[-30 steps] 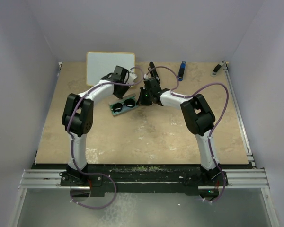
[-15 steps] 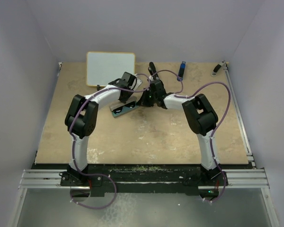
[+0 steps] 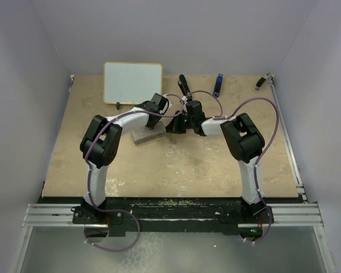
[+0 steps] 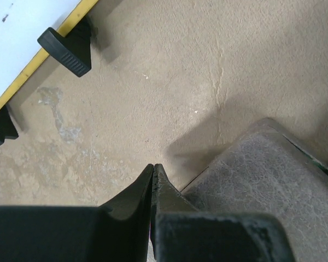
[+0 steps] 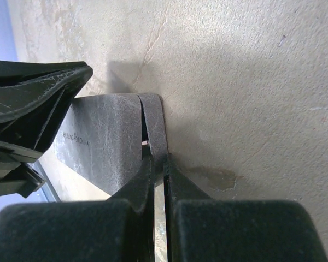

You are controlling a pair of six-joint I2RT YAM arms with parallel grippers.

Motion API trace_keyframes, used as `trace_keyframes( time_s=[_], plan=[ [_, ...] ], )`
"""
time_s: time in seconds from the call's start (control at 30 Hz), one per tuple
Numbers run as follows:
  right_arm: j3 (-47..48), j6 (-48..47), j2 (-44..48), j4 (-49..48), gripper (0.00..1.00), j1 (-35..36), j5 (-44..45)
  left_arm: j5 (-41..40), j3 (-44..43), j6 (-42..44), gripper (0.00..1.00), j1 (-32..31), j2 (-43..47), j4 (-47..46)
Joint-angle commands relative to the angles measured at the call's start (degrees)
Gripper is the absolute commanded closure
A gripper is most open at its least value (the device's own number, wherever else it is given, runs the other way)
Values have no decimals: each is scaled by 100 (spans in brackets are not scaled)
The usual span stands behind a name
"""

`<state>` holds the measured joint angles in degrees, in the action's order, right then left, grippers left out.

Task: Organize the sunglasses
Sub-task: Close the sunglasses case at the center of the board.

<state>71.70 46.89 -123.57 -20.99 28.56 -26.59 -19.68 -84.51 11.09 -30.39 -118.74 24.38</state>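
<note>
The sunglasses are hidden; I see only a closed grey case (image 3: 148,134) on the table. In the left wrist view the case (image 4: 262,185) lies just right of my left gripper (image 4: 153,167), which is shut with nothing between its fingers. From above, the left gripper (image 3: 154,120) hangs over the case's far side. My right gripper (image 5: 159,161) is shut on the thin grey flap (image 5: 153,123) at the end of the case (image 5: 104,142). From above, the right gripper (image 3: 174,125) sits at the case's right end.
A white board with a yellow rim (image 3: 133,82) stands at the back left on black feet (image 4: 65,50). A black object (image 3: 183,85), a blue stick (image 3: 218,84) and a dark clip (image 3: 261,83) lie along the back edge.
The case stood open with the sunglasses lying in it; now it is folded shut. Both grippers moved in toward it, the left one coming slightly toward the front.
</note>
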Motion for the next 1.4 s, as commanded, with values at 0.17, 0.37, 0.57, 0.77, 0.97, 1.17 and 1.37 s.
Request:
trace_keyframes(
  time_s=[0.17, 0.37, 0.57, 0.77, 0.97, 1.17, 1.37],
  plan=[
    [-550, 419, -77, -349, 97, -120, -662, -16, 274, -306, 97, -239, 8, -3],
    [-636, 426, -148, -660, 90, -140, -1006, 280, -277, -221, 97, -218, 285, 262],
    [-739, 476, -261, -837, 90, -140, -1048, 2351, -596, -512, 38, 102, 730, 474],
    [-798, 483, -287, -909, 90, -141, -1059, 3104, -788, -577, 3, 149, 401, 804],
    [-833, 462, -189, -834, 90, -149, -961, 3330, -837, -498, 3, 148, 99, 1103],
    [-798, 405, -74, -712, 90, -149, -883, 2867, -830, -523, 4, 140, -104, 1249],
    [-851, 295, 89, -586, 89, -148, -759, 2161, -914, -705, 6, 139, -356, 1247]
  ],
)
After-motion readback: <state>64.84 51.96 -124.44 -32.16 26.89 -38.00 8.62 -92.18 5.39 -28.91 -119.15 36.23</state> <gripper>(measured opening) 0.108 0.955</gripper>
